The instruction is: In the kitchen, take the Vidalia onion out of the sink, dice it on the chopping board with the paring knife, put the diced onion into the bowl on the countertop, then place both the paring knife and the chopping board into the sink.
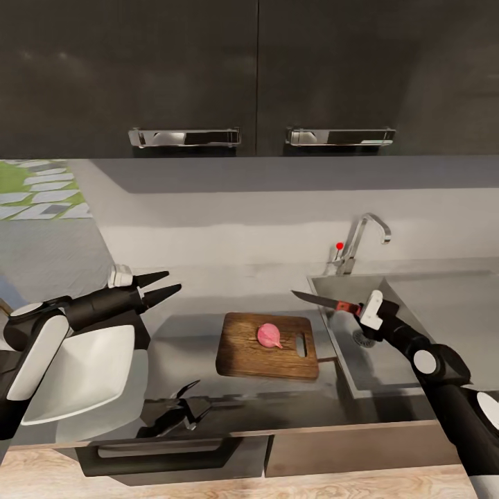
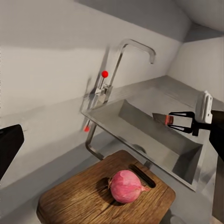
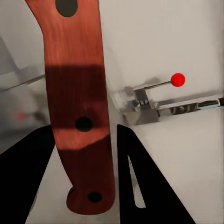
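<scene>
A: The onion (image 1: 269,335) sits whole on the chopping board (image 1: 267,346), close to the board's slot end. In the left wrist view the same onion (image 2: 125,186) rests on the board (image 2: 93,200) with the slot just beside it.

B: And the knife?

A: The right gripper (image 1: 356,308) is clamped on the paring knife (image 1: 324,301) by its red handle, held in the air over the left part of the sink (image 1: 443,305), blade pointing left towards the board. In the right wrist view the handle (image 3: 79,102) runs between the two dark fingers (image 3: 140,186); the blade is cut off at the frame's edge.

B: The left gripper?

A: The left gripper (image 1: 161,285) hangs above the countertop (image 1: 187,339), left of the board, its two pointed fingers apart with nothing between them. The left wrist view catches just a dark sliver of one finger (image 2: 8,147) at the frame's edge.

B: The bowl?

A: The white bowl (image 1: 83,374) stands at the left, partly covered by the left arm, so its far rim is hard to trace. The tap (image 1: 357,242) with its red dot stands behind the sink.
</scene>
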You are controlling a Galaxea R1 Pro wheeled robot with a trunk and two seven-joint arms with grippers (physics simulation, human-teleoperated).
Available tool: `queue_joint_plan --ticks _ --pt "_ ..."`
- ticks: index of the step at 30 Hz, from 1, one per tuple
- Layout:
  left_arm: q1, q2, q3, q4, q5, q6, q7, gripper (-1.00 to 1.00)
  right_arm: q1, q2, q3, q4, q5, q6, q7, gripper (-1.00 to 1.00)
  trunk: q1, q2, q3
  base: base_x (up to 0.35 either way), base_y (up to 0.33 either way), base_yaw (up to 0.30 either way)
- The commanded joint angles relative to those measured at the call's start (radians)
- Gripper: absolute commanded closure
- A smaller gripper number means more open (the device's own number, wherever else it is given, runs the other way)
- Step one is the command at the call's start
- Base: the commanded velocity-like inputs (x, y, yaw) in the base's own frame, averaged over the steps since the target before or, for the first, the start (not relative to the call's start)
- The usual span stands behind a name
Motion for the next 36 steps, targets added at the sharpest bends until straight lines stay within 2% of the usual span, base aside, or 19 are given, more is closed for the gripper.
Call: queue_joint_plan --ticks 1,3,4,7,10,11,18,23,30,36 --pt "-0.001 0.000 -0.001 0.000 0.007 0.007 0.001 -1.00 -0.001 0.000 -0.001 -0.002 0.010 0.000 -0.001 1.00 0.001 -0.002 -0.002 0.000 0.000 0.000" --pt "-0.001 -0.001 -0.003 0.000 0.007 0.007 0.001 -1.00 -0.001 0.000 -0.001 -0.002 0.018 0.001 -0.021 1.00 0.001 -0.002 -0.002 0.000 0.000 0.000" --pt "-0.001 -0.002 -0.003 0.000 0.007 0.007 0.001 -1.00 -0.001 0.000 0.001 -0.002 0.033 0.000 -0.080 1.00 0.001 -0.002 -0.002 0.000 0.000 0.000" --pt "-0.001 -0.002 -0.004 0.000 0.007 0.007 0.001 -1.00 -0.001 0.001 0.024 -0.003 0.039 0.000 -0.104 1.00 0.001 -0.002 -0.002 0.000 0.000 0.000" --pt "-0.001 -0.005 -0.005 0.000 0.007 0.007 0.001 -1.00 -0.001 0.001 0.063 -0.003 0.041 0.000 -0.114 1.00 0.001 -0.002 -0.002 0.000 0.000 0.000" --pt "-0.001 -0.012 -0.005 0.000 0.007 0.007 0.001 -1.00 0.003 0.001 0.100 -0.003 0.042 0.000 -0.134 1.00 0.001 -0.002 -0.002 0.000 0.000 0.000" --pt "-0.001 -0.016 -0.006 0.000 0.007 0.007 0.002 -1.00 0.060 0.002 0.182 -0.004 0.042 0.003 -0.254 1.00 0.001 -0.002 -0.002 0.000 0.000 0.000" --pt "-0.001 -0.016 -0.020 0.000 0.007 0.006 0.002 -1.00 0.079 0.002 0.201 -0.004 0.043 0.003 -0.287 1.00 0.001 -0.002 -0.002 0.000 0.000 0.000" --pt "-0.001 -0.016 -0.025 0.000 0.007 0.006 0.003 -1.00 0.120 0.002 0.203 -0.004 0.043 -0.003 -0.290 1.00 0.001 -0.002 -0.002 0.000 0.000 0.000" --pt "-0.001 -0.016 -0.025 0.000 0.007 0.005 0.014 -1.00 0.127 0.002 0.203 -0.004 0.044 -0.008 -0.292 1.00 0.001 -0.002 -0.002 0.000 0.000 0.000"
